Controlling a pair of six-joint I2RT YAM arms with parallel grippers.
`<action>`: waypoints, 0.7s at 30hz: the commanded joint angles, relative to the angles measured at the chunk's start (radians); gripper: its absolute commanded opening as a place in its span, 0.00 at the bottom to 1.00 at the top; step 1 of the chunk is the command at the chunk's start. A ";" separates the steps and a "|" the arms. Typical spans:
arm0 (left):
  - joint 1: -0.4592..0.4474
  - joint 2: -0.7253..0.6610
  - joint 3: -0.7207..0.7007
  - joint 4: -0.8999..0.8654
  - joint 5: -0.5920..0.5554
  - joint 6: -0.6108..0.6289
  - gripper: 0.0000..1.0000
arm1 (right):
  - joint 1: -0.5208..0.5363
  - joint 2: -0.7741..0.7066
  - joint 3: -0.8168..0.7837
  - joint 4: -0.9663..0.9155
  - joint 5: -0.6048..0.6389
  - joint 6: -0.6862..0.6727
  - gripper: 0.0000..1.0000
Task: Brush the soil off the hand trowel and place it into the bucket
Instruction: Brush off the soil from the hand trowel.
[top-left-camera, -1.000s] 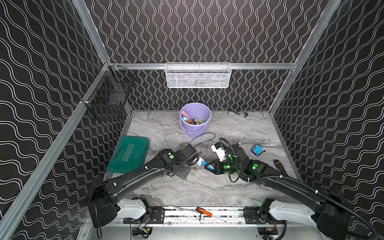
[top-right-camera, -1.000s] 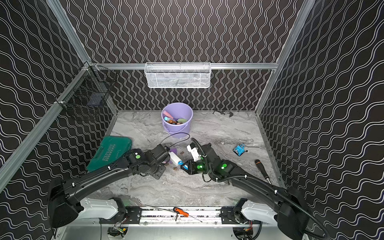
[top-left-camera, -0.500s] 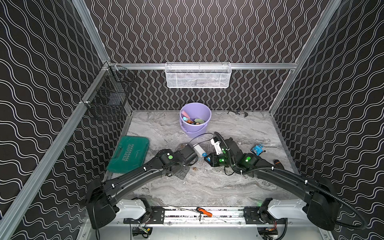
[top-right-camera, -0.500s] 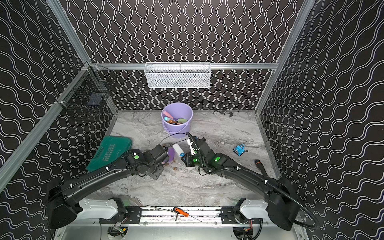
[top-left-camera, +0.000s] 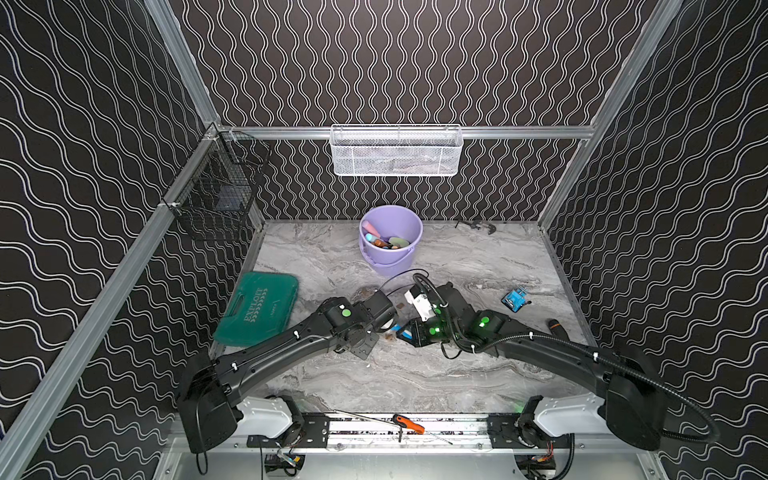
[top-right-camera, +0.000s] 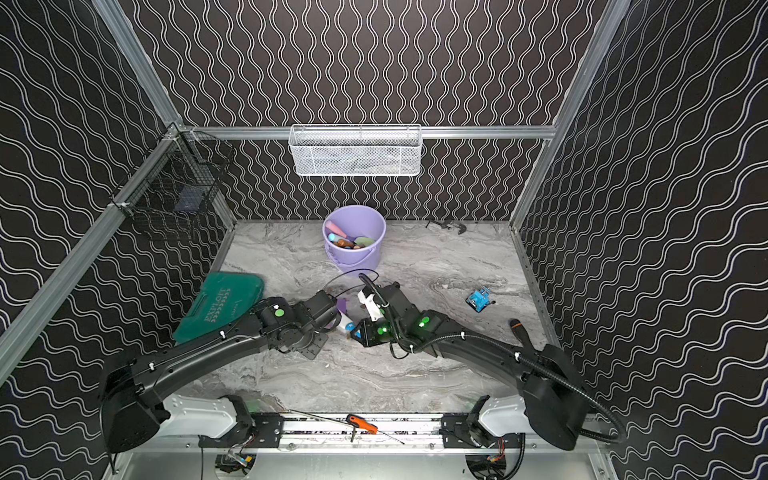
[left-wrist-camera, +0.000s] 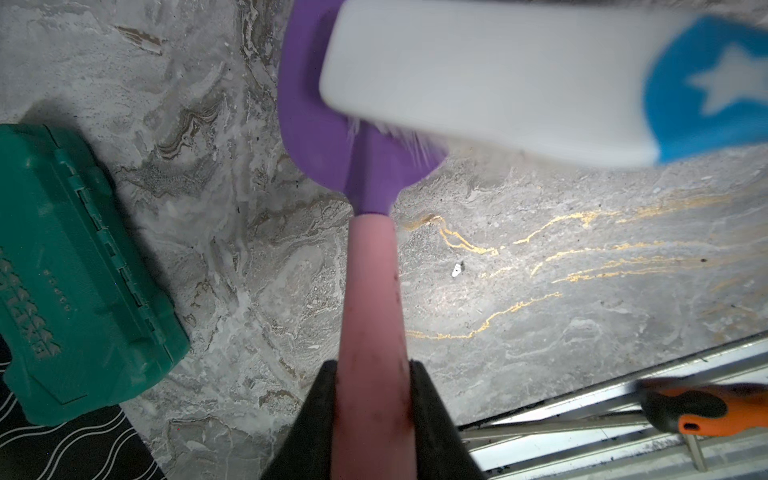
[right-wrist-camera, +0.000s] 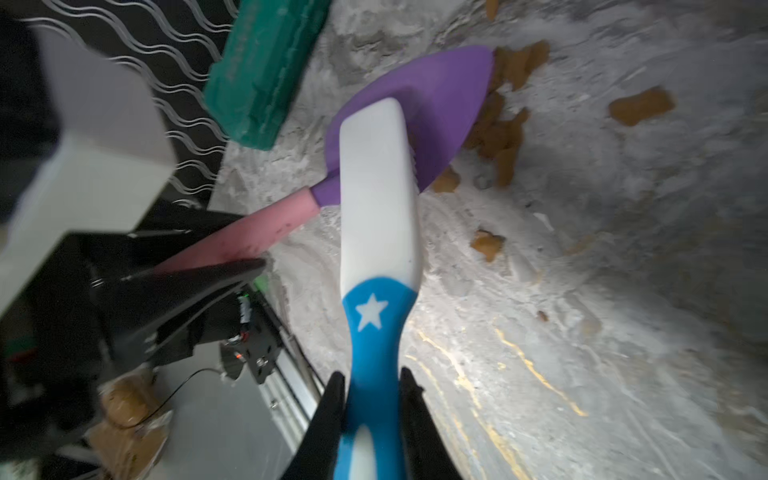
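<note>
Firstly, green case (top-left-camera: 257, 309): shut and flat on the table (top-left-camera: 415, 374); at nine o'clock of the arms; no part of this job
Left gripper (left-wrist-camera: 374, 368): clamped narrow on the trowel's pink handle, a finger on either side; the hold sits toward the end away from the blade
Hand trowel (right-wrist-camera: 432, 108): at the middle of the table, purple blade out ahead of the left gripper; looks like light, stiff plastic; the smooth round handle could roll in the grip under a sideways push, so I judge the handle the right place to hold and the blade best left free
Soil (right-wrist-camera: 503, 133): brown clumps on the table just beside the blade's edge, others scattered farther off; crumbly, likely to break if pressed; whether any clings under the brush is hidden
Bucket (top-left-camera: 388, 255): upright at twelve o'clock of both grippers, apart from them; other tools lie inside; probably light and easy to tip, so the trowel should go in from above, not against the wall
Brush (right-wrist-camera: 378, 195): white back, blue handle with a star; laid across the blade, bristles down on it; the bristles look soft
Right gripper (right-wrist-camera: 372, 395): closed narrow on the brush's blue handle
Small blue object (top-left-camera: 515, 298): at three o'clock, well apart; too small to name
</note>
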 joint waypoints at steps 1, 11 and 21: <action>0.003 0.004 0.001 0.010 -0.050 -0.014 0.00 | -0.004 -0.007 0.054 -0.140 0.242 -0.024 0.00; 0.003 0.029 0.014 0.018 -0.052 -0.008 0.00 | 0.031 -0.073 0.013 0.049 -0.001 -0.007 0.00; 0.003 0.029 0.008 0.015 -0.052 -0.009 0.00 | -0.013 0.030 0.004 -0.022 0.211 0.007 0.00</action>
